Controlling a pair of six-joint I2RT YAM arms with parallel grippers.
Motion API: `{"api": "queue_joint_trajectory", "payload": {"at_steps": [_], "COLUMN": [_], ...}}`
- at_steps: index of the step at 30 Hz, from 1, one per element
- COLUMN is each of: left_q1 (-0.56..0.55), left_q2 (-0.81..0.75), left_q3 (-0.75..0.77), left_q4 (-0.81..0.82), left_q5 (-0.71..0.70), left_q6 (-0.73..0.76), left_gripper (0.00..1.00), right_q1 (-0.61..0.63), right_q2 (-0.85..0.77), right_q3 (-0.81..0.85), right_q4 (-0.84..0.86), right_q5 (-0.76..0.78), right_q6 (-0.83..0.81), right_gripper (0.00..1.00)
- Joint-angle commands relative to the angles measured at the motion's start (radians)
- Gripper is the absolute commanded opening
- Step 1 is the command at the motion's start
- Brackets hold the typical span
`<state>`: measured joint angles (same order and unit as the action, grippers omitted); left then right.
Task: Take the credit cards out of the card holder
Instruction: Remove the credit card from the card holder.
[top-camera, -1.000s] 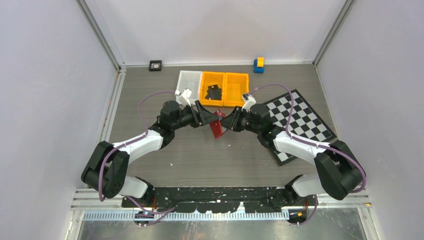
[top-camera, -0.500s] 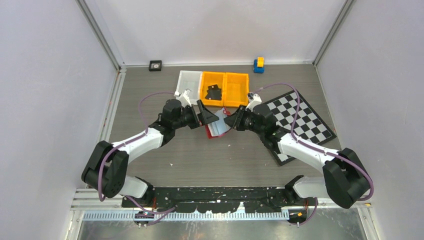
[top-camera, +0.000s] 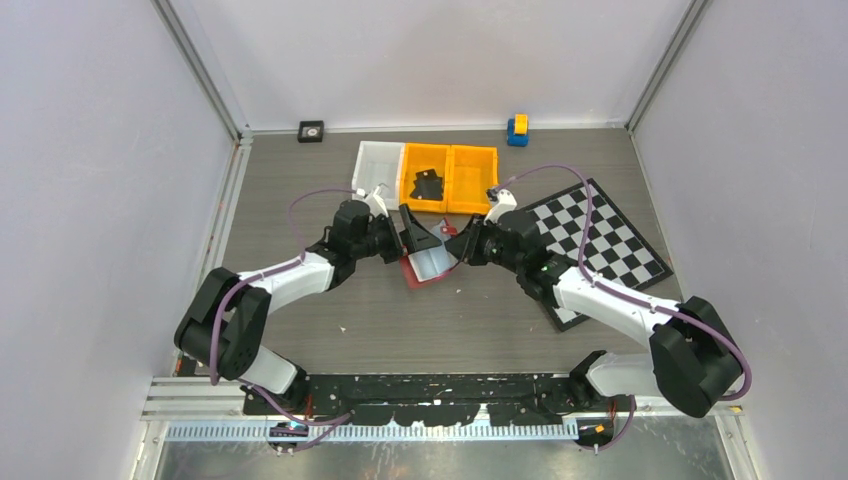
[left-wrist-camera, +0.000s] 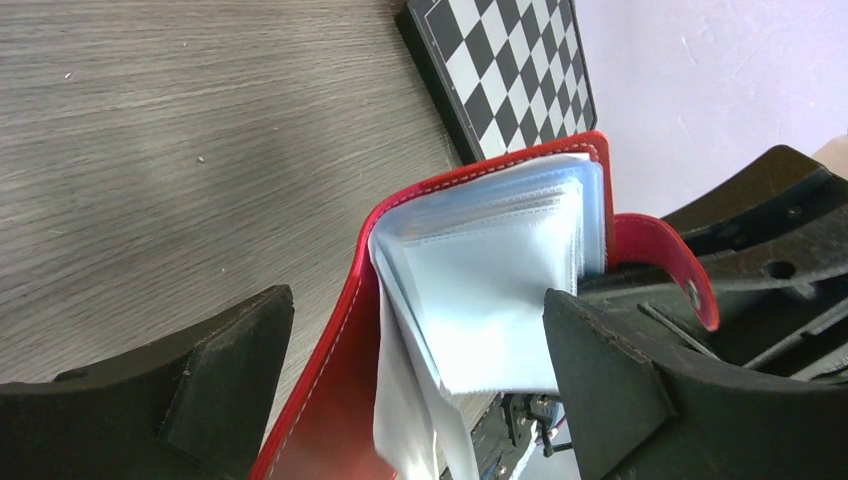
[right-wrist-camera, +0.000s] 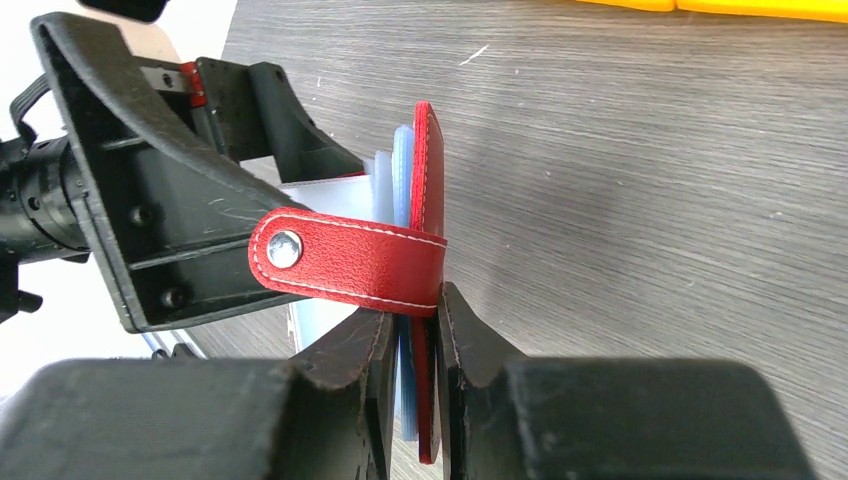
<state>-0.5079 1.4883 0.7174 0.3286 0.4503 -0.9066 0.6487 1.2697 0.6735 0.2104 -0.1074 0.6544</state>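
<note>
Top view: card holder (top-camera: 428, 264) lies open between left hand (top-camera: 420, 240) and right hand (top-camera: 462, 246) over the counter (top-camera: 330, 300). Both hands partly cover it.

Left wrist: left hand spread wide, straddling the pale sleeves (left-wrist-camera: 490, 290). Sleeve contents unreadable; holder's lower end cut off.

Right wrist: right hand narrow, pinching the red cover's edge. Snap tab (right-wrist-camera: 340, 260) crosses in front; sleeves mostly hidden.

Opens left gripper (top-camera: 420, 238) wide; unfolds card holder (top-camera: 427, 264) from shut to splayed, baring pale sleeves (left-wrist-camera: 490, 290).
</note>
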Motion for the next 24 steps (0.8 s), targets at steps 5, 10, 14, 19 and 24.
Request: {"api": "queue_joint_trajectory", "payload": {"at_steps": [5,10,14,19,24], "left_q1": [-0.003,-0.003,-0.003,-0.003,-0.003], "left_q2": [0.001,-0.010,-0.016,-0.001,0.029], "left_q3": [0.028,0.003,0.004,0.024,0.044], "left_q4": [0.076,0.150,0.141,0.096,0.078], "left_q5": [0.032,0.051,0.047,0.041,0.057], "left_q6": [-0.008,-0.031,-0.028,-0.018,-0.019], "left_gripper": [0.99,1.00,0.99,0.85,0.76], "right_q1": [0.049,0.053,0.055,0.057,0.056], "right_q2": [-0.010,0.001,0.008,0.001,-0.025], "right_q3": [0.071,0.082,0.087,0.078,0.057], "right_q4": [0.019,-0.003,-0.001,0.010,0.046], "right_q5": [0.075,0.096,0.086,0.086,0.078], "right_q6": [-0.057,-0.061,-0.059,-0.057,-0.042], "right_gripper": [0.00,0.01,0.01,0.00,0.01]}}
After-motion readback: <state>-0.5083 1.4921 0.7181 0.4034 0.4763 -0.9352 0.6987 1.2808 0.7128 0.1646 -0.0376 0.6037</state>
